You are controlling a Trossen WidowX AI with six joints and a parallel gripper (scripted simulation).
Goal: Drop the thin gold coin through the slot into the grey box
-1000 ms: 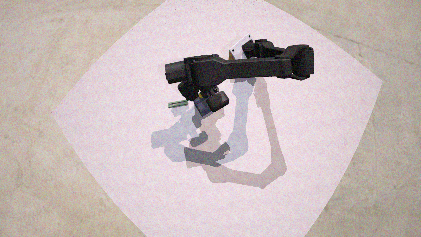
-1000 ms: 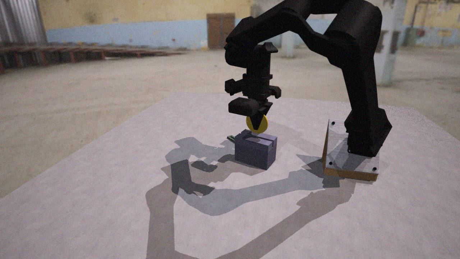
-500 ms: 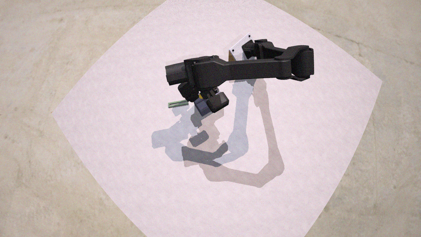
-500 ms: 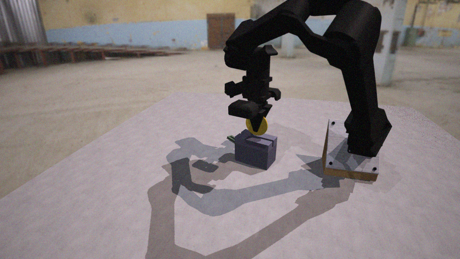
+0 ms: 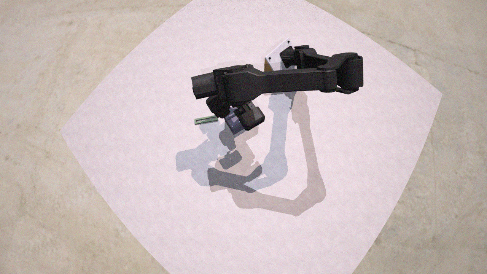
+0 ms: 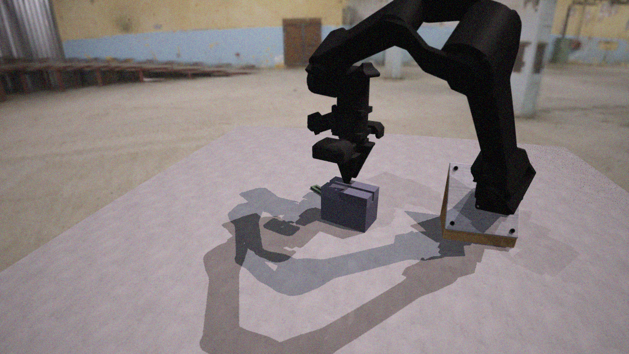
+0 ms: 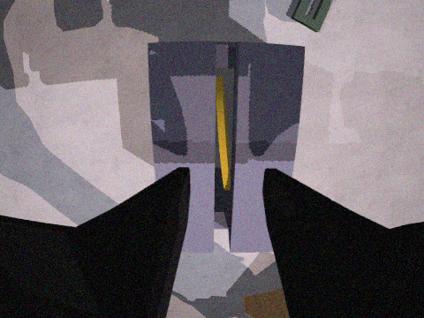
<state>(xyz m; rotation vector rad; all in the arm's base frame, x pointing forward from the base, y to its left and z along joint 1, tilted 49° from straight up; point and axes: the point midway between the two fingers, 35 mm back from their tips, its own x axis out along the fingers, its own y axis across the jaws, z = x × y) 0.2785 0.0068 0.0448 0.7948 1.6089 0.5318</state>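
Note:
The grey box (image 5: pixel 232 123) (image 6: pixel 347 206) (image 7: pixel 271 94) stands near the middle of the mat. The gold coin (image 7: pixel 222 124) shows only in the wrist view, as a thin yellow sliver edge-on down in the lid's slot, below the fingers and clear of them. My gripper (image 6: pixel 346 179) (image 7: pixel 226 179) points straight down with its fingertips just above the slot. Its fingers stand apart with nothing between them. The dark-green holder (image 5: pixel 206 120) (image 6: pixel 315 189) lies empty just beyond the box.
The arm's base plate (image 5: pixel 277 54) (image 6: pixel 466 220) sits to the right of the box. The white mat (image 5: pixel 136 170) (image 6: pixel 131 264) ends at a sandy floor on all sides.

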